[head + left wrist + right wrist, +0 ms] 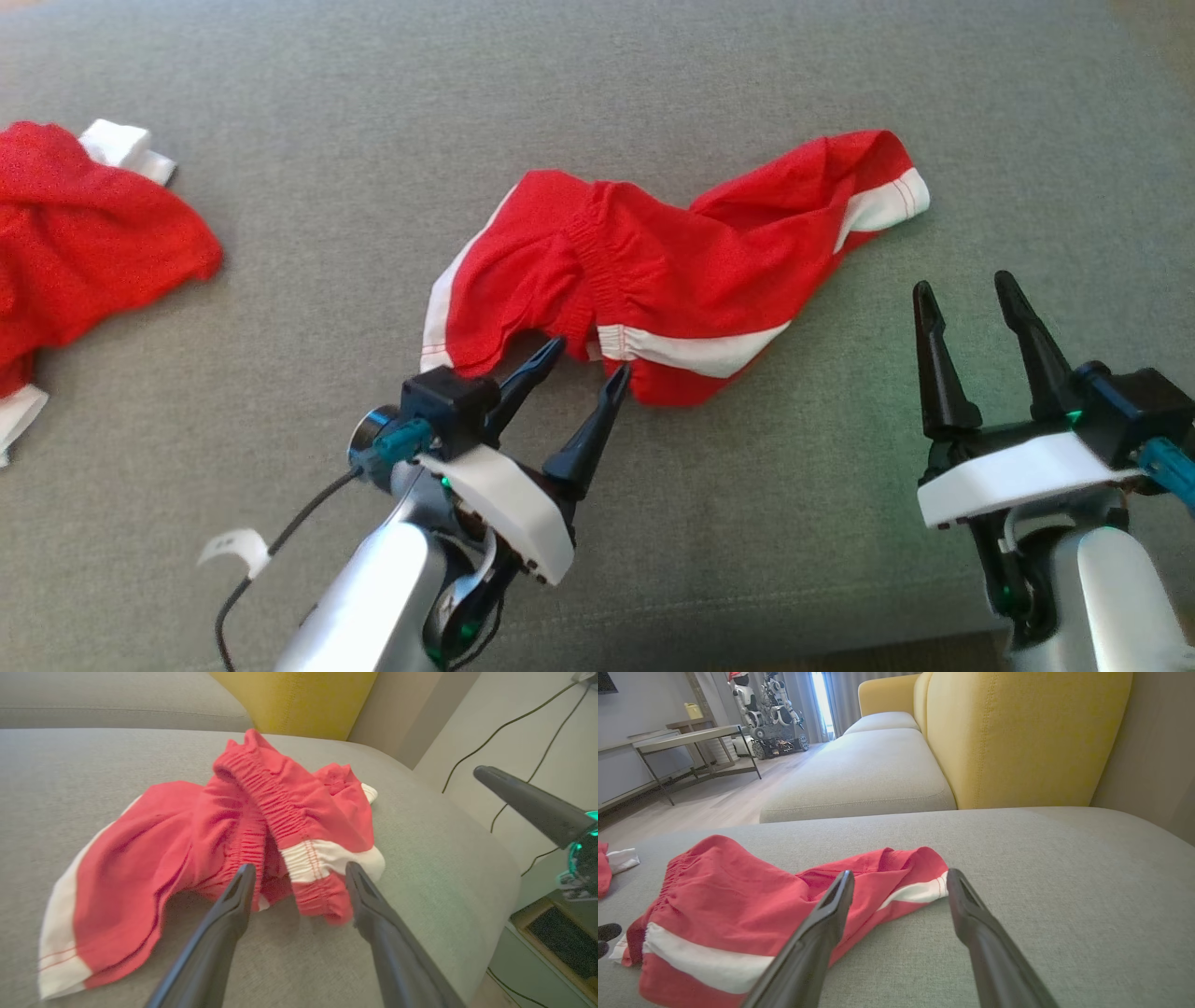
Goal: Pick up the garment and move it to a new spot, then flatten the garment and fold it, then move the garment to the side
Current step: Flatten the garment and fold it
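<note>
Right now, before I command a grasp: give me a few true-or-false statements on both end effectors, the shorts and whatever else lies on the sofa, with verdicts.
1. The left end effector is open, its tips at the near edge of the red shorts, by the bunched waistband. True.
2. The right end effector is shut on a leg of the shorts. False: it is open over the bare grey cushion, apart from the shorts.
3. The shorts lie flat and folded. False: they are crumpled, with the legs twisted.
4. A second red garment lies on the cushion to the robot's left. True.
</note>
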